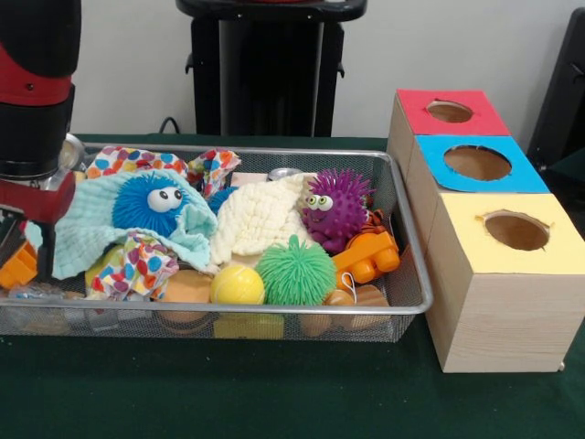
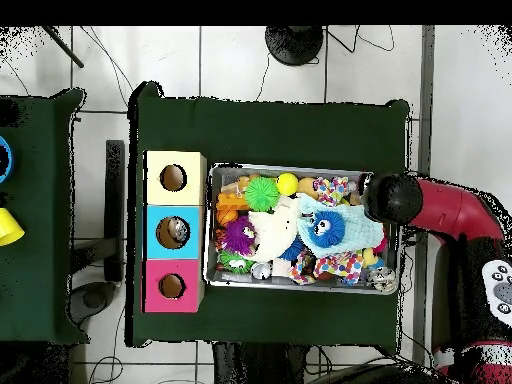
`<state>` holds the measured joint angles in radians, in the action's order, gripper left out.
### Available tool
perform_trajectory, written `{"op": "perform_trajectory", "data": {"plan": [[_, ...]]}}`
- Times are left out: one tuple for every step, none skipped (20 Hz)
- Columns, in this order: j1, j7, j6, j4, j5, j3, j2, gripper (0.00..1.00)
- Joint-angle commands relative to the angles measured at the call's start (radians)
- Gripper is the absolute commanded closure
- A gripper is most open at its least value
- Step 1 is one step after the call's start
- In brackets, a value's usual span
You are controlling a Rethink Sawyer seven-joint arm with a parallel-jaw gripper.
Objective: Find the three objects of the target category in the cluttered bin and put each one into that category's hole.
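A wire mesh bin (image 1: 413, 240) holds a jumble of toys and cloths. A blue fuzzy ball with eyes (image 1: 151, 203) lies on a pale blue cloth (image 1: 87, 233) at the left. A purple fuzzy ball with eyes (image 1: 336, 207) sits at the right, with a green spiky ball (image 1: 294, 272) and a yellow ball (image 1: 238, 285) in front. My gripper (image 1: 27, 208) hangs low over the bin's left end, beside the pale blue cloth, its tip hidden. In the overhead view the arm's black wrist (image 2: 393, 198) covers the bin's (image 2: 300, 283) right end.
Three wooden boxes with round holes stand beside the bin: red top (image 1: 494, 117), blue top (image 1: 526, 174), yellow top (image 1: 558, 240). In the bin are also an orange toy block (image 1: 367, 256), a cream cloth (image 1: 260, 219) and spotted cloths (image 1: 137, 265). Something lies in the blue box's hole (image 2: 174, 232).
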<state>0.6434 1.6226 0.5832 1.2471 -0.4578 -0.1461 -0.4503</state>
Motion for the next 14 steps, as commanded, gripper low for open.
{"op": "perform_trajectory", "data": {"plan": [[0.011,0.051,-0.034,0.107,0.005,-0.028,-0.001,0.00],[0.019,0.047,-0.025,0.110,0.016,-0.038,0.000,0.00],[0.032,0.039,-0.010,0.112,0.033,-0.053,0.004,0.00],[0.044,0.030,0.006,0.114,0.050,-0.069,0.007,0.00],[0.053,0.020,0.015,0.115,0.060,-0.080,0.010,0.00],[0.057,0.011,0.017,0.114,0.063,-0.085,0.012,0.00],[0.059,0.008,0.016,0.114,0.065,-0.087,0.013,0.00],[0.060,0.005,0.016,0.115,0.067,-0.087,0.013,0.00],[0.060,0.004,0.018,0.114,0.068,-0.087,0.013,0.00],[0.061,0.003,0.018,0.114,0.068,-0.087,0.012,0.00],[0.060,0.003,0.020,0.111,0.068,-0.087,0.014,0.00],[0.059,0.004,0.019,0.110,0.066,-0.086,0.014,0.00],[0.055,0.006,0.018,0.106,0.064,-0.083,0.016,0.00],[0.051,0.008,0.016,0.102,0.059,-0.078,0.017,0.00]]}}
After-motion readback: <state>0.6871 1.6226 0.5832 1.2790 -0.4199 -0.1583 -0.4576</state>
